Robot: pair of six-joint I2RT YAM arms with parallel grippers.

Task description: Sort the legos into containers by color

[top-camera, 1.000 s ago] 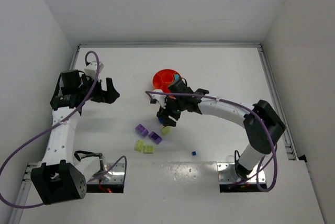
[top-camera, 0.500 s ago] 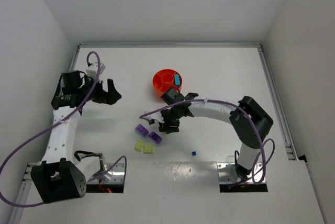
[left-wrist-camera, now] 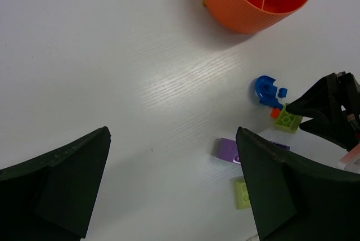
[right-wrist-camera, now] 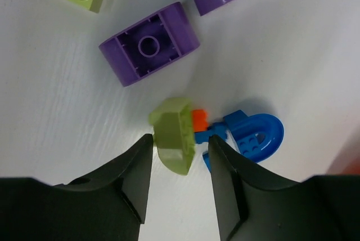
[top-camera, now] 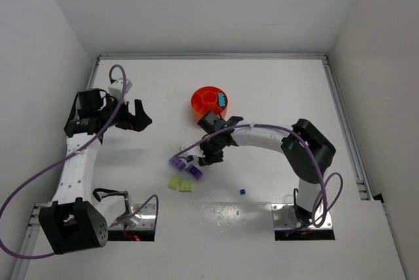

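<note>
Right gripper [right-wrist-camera: 179, 156] clamps a tilted lime-yellow lego [right-wrist-camera: 174, 134] beside a tiny orange brick [right-wrist-camera: 198, 120]

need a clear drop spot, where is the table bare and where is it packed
Bare: the far strip behind the bowl, and the table right of it. Also open between the left fingers and the bowl. Crowded: by the right fingers, with purple bricks, lime bricks and the blue arch.

Bright, even overhead light fills all three views. The white counter [top-camera: 262, 97] shows a soft sheen streak in the left wrist view. Shadows are faint and short. The overhead view is sharp but small; dark fingers [right-wrist-camera: 129, 184] up close look slightly soft.
</note>
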